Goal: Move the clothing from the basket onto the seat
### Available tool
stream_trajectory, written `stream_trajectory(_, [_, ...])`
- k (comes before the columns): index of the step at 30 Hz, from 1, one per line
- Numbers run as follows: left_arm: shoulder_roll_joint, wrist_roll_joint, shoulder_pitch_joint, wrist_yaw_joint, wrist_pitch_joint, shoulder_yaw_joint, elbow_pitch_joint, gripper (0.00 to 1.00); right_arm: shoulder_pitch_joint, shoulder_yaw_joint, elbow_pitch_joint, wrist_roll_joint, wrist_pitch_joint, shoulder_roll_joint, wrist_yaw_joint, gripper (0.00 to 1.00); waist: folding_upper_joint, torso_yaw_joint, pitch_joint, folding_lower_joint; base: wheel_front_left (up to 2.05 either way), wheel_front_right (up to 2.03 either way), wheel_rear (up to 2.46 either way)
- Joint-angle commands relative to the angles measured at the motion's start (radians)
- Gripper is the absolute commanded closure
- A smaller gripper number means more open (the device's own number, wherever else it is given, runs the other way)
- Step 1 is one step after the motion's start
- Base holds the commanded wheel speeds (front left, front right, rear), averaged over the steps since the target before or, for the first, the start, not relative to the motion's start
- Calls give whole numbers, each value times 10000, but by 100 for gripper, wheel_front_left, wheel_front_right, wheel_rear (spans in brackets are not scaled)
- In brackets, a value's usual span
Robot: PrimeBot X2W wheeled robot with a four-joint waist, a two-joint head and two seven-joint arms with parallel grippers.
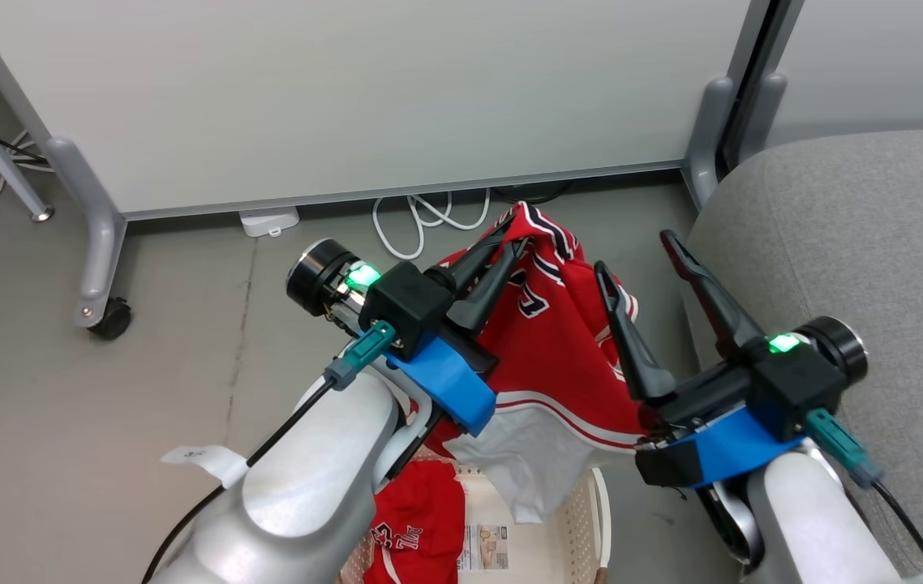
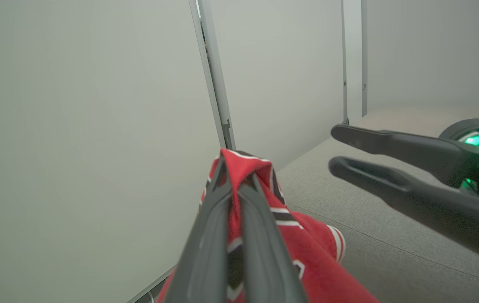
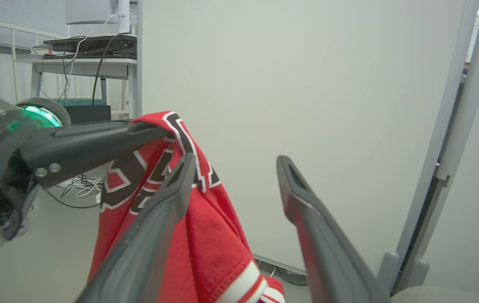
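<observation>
The left gripper (image 1: 514, 239) pinches the red jersey (image 1: 559, 357), its white panel hanging. The right gripper (image 1: 633, 252) stands spread apart beside it.

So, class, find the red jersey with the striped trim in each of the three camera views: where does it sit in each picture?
Head view: red jersey at centre, hanging from the shut left gripper over the basket.
Left wrist view: bottom centre, pinched by the left gripper.
Right wrist view: left of centre, draped downward.
Shared landmark: the pale partition panel behind it.
</observation>
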State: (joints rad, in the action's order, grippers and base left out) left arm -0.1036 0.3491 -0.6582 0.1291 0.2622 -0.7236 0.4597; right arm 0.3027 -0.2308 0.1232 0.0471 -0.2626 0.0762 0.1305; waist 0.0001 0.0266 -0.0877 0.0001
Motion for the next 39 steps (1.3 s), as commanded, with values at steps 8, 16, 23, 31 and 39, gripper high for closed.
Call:
stream_trajectory(8, [202, -42, -123, 18, 41, -269, -112, 100, 973, -802, 1445, -36, -24, 61, 5, 0, -1, 193, -76, -1, 0, 0, 0])
stream_trajectory(16, [366, 106, -240, 17, 41, -607, -188, 100, 1531, -1192, 3426, -219, -22, -130, 5, 0, -1, 317, -84, -1, 0, 0, 0])
stream_trajectory(23, [422, 171, -268, 17, 41, -711, -177, 100, 1805, -1342, 4062, 121, -22, -236, 5, 100, -1, 378, -93, -1, 0, 0, 0])
stream_trajectory(31, [435, 124, -163, 18, 36, -647, -104, 100, 1749, -1342, 3948, 216, -24, -267, 5, 100, -1, 343, -86, -1, 0, 0, 0])
stream_trajectory(39, [431, 107, -122, 18, 36, -662, -85, 100, 1662, -1422, 3828, 358, -24, -267, 5, 100, -1, 305, -69, -1, 0, 0, 0])
